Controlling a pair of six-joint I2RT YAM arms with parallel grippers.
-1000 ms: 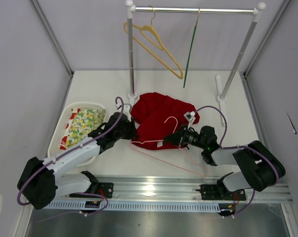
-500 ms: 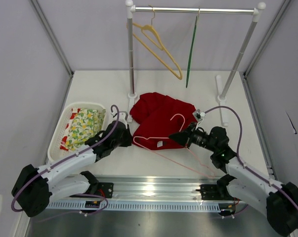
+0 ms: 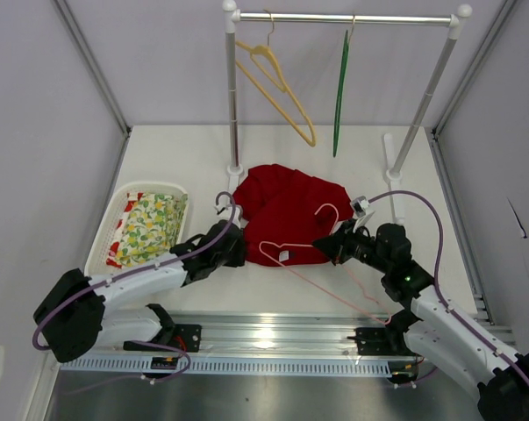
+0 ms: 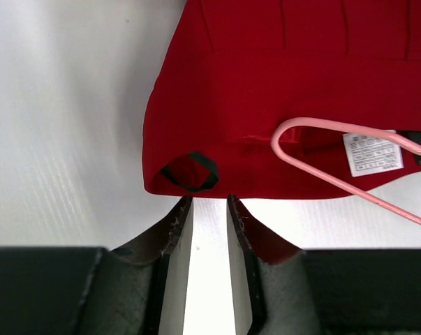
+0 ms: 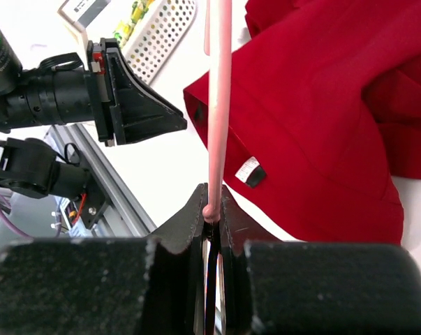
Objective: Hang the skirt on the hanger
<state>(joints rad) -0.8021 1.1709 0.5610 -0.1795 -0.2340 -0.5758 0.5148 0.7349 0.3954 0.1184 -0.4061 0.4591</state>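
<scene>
A white clothes rack [image 3: 232, 96] stands at the far side of the white table [image 3: 176, 153], with two upright posts and a metal rail [image 3: 378, 17] across the top. A yellow hanger [image 3: 282, 88] hangs from the rail close to the left post and is tilted to one side. A dark green hanger [image 3: 340, 88] hangs further right, apart from the yellow one, and shows only its thin edge. At the left of the table lies a white perforated basket [image 3: 102, 241], and inside it a yellow-green floral cloth [image 3: 150, 226]. An aluminium rail [image 3: 273, 331] runs along the near edge.
</scene>
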